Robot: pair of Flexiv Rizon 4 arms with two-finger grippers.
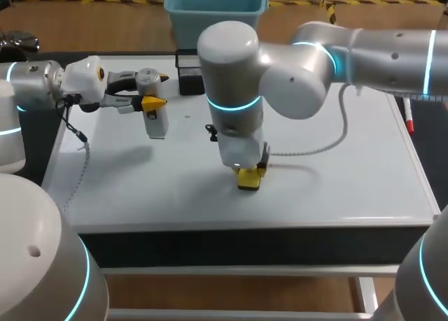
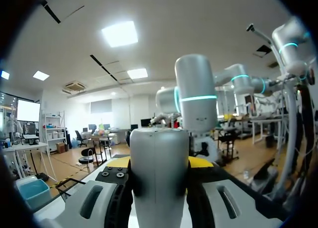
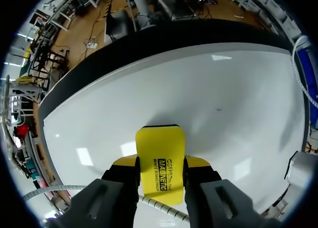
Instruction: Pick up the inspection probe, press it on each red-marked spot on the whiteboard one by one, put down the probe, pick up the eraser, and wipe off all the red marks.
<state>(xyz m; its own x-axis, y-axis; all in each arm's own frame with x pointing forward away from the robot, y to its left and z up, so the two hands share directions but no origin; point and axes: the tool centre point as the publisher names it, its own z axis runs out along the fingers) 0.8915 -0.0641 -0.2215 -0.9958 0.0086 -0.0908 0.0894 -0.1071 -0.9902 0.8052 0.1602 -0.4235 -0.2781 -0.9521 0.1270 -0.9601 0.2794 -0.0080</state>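
Observation:
The grey cylindrical inspection probe (image 1: 157,125) hangs over the left part of the whiteboard (image 1: 350,174), with my left gripper (image 1: 152,104) shut on it. In the left wrist view the probe (image 2: 159,158) fills the gap between the fingers of that gripper (image 2: 159,188). My right arm reaches in to the middle, where its gripper (image 1: 250,173) points down and is shut on the yellow eraser (image 1: 248,181), which rests on the board near its front edge. The right wrist view shows the eraser (image 3: 160,153) between the fingers of the right gripper (image 3: 160,176), flat on the whiteboard (image 3: 238,89). No red marks show on the board.
A black mesh holder (image 1: 189,73) stands at the back of the board, behind the probe. A red pen (image 1: 408,118) lies along the right edge. A small dark speck (image 1: 187,115) sits on the board right of the probe. A cable (image 1: 77,174) trails along the left edge.

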